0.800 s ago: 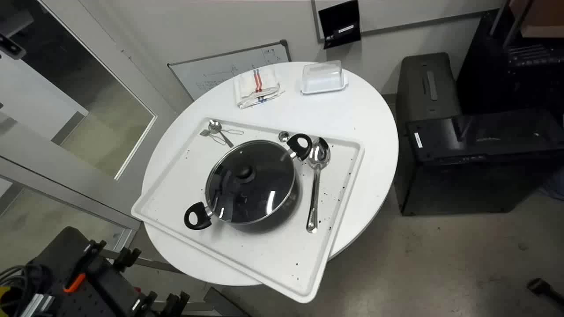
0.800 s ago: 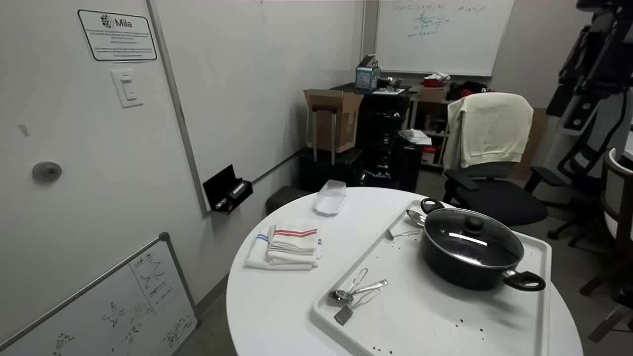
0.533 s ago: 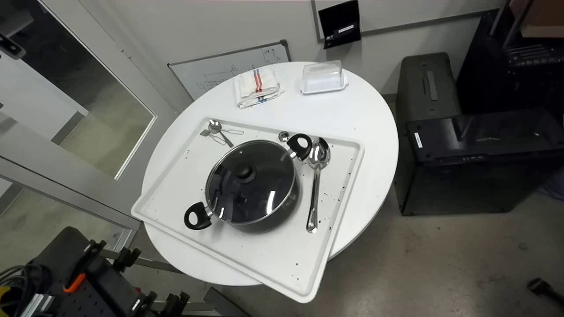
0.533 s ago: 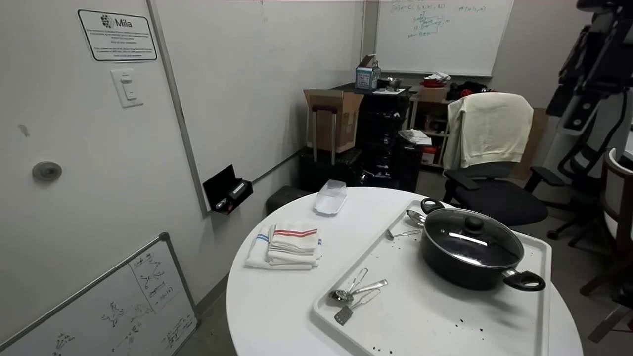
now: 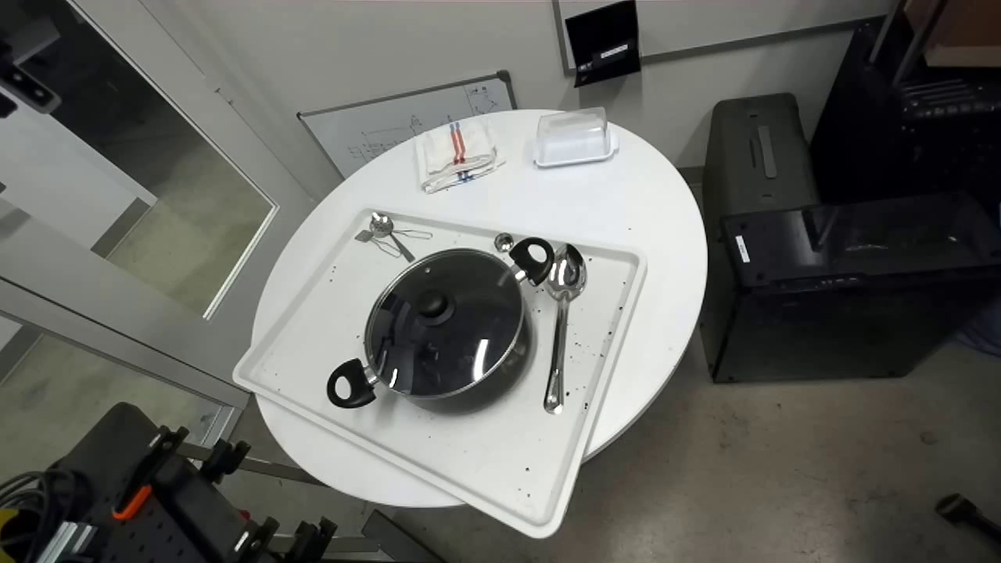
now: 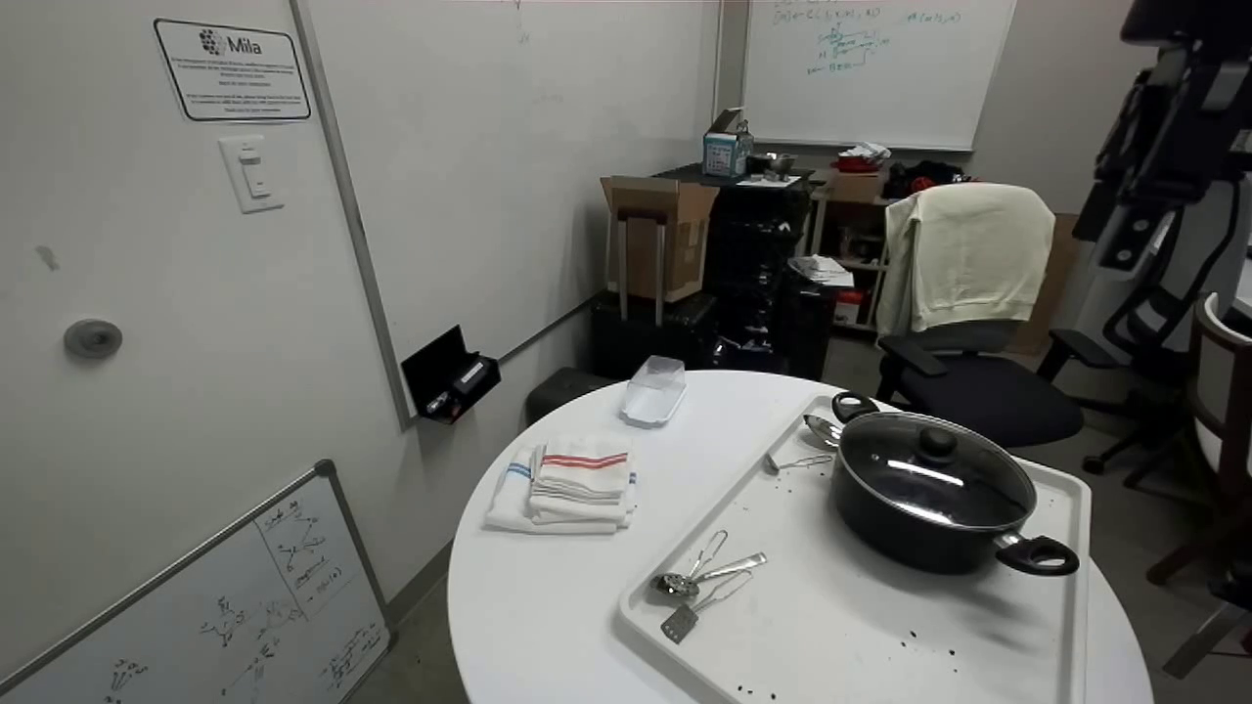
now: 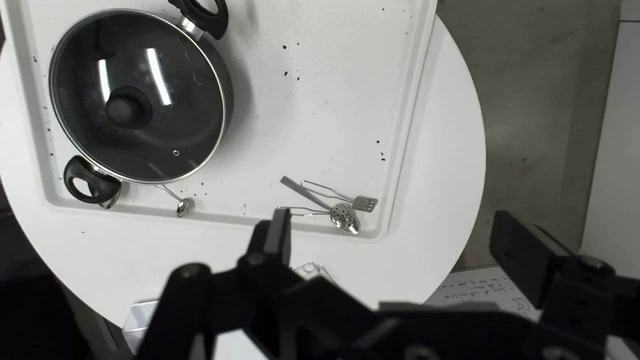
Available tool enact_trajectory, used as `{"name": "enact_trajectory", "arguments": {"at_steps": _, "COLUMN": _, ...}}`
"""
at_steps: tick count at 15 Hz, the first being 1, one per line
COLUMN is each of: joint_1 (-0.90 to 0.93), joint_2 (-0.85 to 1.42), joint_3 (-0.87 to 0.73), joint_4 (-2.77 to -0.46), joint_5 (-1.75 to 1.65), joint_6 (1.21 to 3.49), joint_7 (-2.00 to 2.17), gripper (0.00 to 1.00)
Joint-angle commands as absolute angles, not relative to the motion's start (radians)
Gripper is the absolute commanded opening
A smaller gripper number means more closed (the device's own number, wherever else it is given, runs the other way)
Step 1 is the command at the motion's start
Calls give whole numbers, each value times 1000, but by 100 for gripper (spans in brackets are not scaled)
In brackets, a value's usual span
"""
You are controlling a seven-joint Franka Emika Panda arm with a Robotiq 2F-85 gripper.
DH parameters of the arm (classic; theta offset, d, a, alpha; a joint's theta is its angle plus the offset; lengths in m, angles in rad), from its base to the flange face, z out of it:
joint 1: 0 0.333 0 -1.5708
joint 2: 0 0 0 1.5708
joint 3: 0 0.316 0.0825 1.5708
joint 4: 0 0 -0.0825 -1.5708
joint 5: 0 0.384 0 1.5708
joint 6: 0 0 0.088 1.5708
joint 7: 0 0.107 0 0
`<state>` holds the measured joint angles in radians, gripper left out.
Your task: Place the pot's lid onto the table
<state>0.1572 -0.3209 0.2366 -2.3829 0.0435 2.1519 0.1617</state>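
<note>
The black pot stands on the white tray in both exterior views. Its glass lid, with a dark central knob, sits on top of it; the lid also shows in the wrist view at upper left. The round white table is under the tray, and its bare edge shows in the wrist view. My gripper is open with nothing between its fingers, high above the table and well to the side of the pot. In an exterior view only part of the gripper shows at the upper right edge.
The white tray overhangs the table edge. A large silver spoon lies beside the pot; small utensils lie near a tray corner. Folded towels and a clear-lidded dish stand on the table. A chair stands behind.
My gripper has moved slightly inward from the picture edge in both exterior views and a little lower. The pot, lid and tray have not moved.
</note>
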Motion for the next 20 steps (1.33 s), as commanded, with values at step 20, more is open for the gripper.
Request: {"name": "enact_trajectory", "arguments": {"at_steps": 20, "joint_1": -11, "joint_2": 214, "joint_3": -38, "joint_4": -2312, "joint_5": -31, "joint_6": 2495, "joint_7": 290, "gripper": 100}}
